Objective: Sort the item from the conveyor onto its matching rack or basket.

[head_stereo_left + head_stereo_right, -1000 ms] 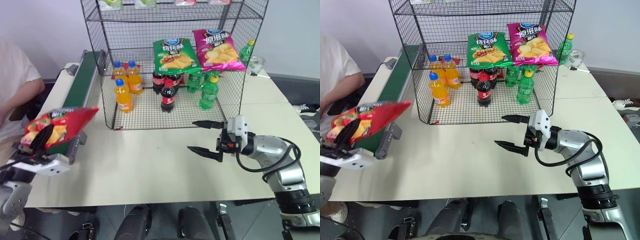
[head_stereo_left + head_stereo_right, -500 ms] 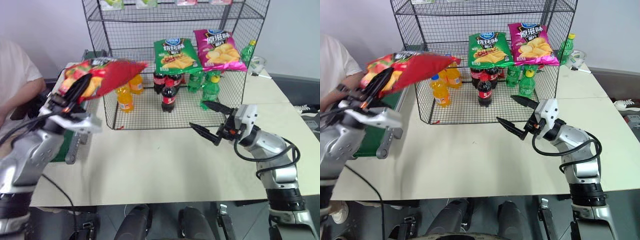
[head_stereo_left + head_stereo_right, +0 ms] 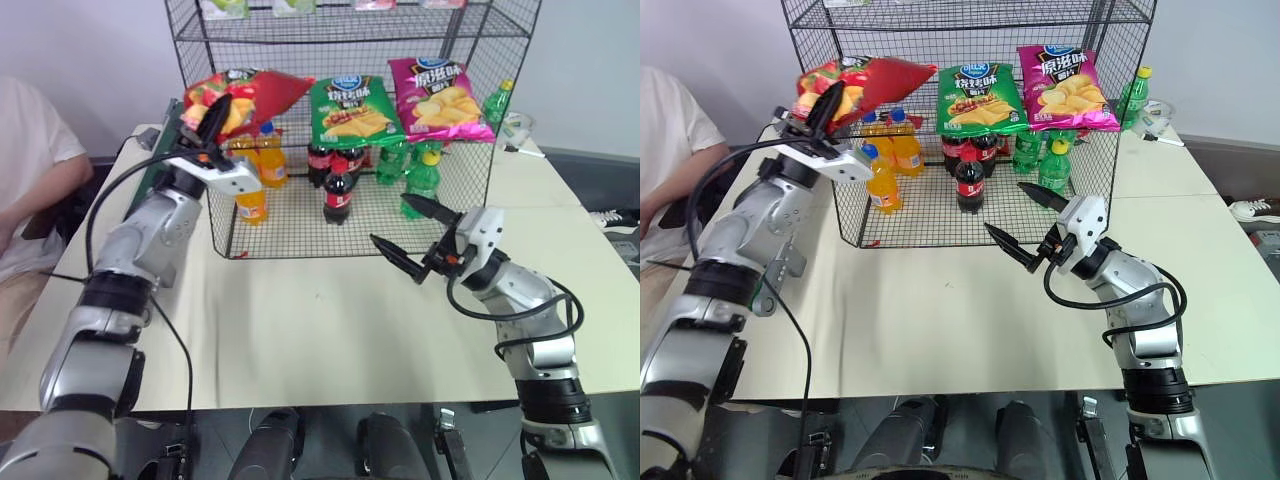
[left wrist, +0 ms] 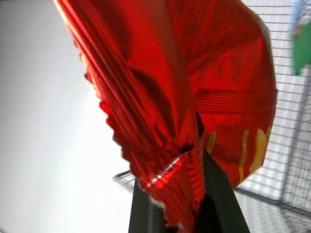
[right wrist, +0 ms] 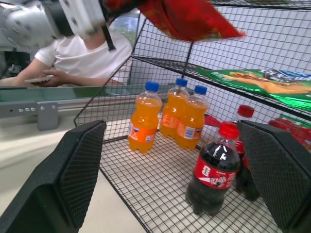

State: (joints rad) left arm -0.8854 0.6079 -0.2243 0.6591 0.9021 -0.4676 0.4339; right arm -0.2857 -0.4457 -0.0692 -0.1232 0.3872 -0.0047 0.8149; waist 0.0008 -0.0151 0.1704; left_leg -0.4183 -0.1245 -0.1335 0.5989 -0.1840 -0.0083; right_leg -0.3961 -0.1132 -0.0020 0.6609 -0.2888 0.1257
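Tall dark grey wire-mesh shelf cage [image 3: 470, 150]: bottom tier holds orange soda bottles [image 3: 250, 190], dark cola bottles [image 3: 336, 188], green bottles [image 3: 418, 183]; mid tier holds green chip bag [image 3: 347, 108] & pink chip bag [image 3: 435, 97]. Glossy red chip bag [image 3: 245, 93] is pinched in left gripper [image 3: 208, 122], raised at cage's front-left corner, mid-tier height. Right gripper [image 3: 410, 238] hangs w/ fingers spread, holding nothing, in front of cage.

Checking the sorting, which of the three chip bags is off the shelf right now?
The red chip bag, pinched in the left pincer; the green chip bag and pink chip bag lie on the shelf.
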